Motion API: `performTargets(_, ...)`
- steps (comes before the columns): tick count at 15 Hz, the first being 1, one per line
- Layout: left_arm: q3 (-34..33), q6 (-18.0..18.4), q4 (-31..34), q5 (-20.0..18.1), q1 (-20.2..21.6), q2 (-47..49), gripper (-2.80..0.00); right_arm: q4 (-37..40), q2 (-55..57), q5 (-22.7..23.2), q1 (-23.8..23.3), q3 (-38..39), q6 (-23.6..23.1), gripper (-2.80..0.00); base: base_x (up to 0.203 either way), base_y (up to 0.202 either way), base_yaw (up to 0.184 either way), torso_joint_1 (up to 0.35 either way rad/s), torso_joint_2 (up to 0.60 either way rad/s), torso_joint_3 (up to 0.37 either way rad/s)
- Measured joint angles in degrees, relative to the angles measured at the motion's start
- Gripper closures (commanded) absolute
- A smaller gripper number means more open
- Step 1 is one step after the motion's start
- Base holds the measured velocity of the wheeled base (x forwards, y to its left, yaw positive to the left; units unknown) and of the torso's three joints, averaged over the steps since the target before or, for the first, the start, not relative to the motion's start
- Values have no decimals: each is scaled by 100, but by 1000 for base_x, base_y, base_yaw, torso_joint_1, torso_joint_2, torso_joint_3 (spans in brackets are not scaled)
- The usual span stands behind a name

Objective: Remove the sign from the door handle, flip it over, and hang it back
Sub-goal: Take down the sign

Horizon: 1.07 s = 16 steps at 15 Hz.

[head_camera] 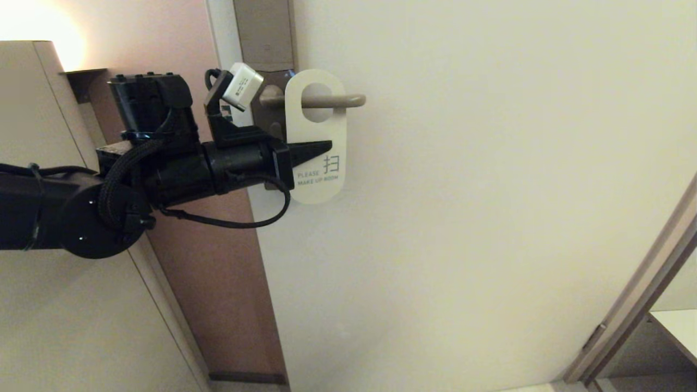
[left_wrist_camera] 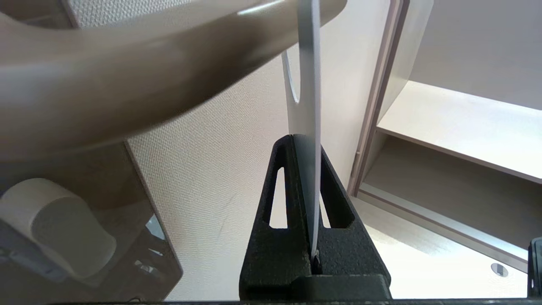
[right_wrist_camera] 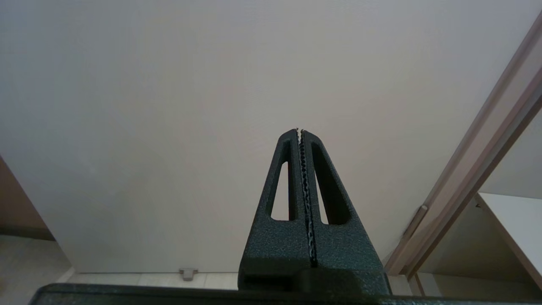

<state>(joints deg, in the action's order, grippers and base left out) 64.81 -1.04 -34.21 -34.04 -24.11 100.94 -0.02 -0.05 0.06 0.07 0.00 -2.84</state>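
The sign (head_camera: pixel 336 133) hangs by its oval hole on the door handle (head_camera: pixel 337 100), white face out, reading "PLEASE MAKE UP ROOM". The handle is a beige lever on a brownish lock plate (head_camera: pixel 267 32). My left gripper (head_camera: pixel 328 145) reaches in from the left and is shut on the sign's middle, below the handle. In the left wrist view the sign (left_wrist_camera: pixel 308 84) shows edge-on, pinched between the black fingers (left_wrist_camera: pixel 279 190), with the handle (left_wrist_camera: pixel 127 76) just above. My right gripper (right_wrist_camera: pixel 300 131) is shut and empty, facing the bare door, out of the head view.
The cream door (head_camera: pixel 490 190) fills the middle. A door frame (head_camera: pixel 642 294) and a white shelf (head_camera: pixel 678 326) stand at the right. A pale cabinet (head_camera: pixel 43 316) and a brown wall (head_camera: pixel 218 272) stand at the left. A round lock knob (left_wrist_camera: pixel 63 228) sits below the handle.
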Motion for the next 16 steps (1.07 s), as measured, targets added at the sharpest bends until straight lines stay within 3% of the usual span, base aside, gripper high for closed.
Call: performTargets(16,261,177,230,237,16,228,0,2,0,-1,0,0,-2,0,0,0,0,0,0,0)
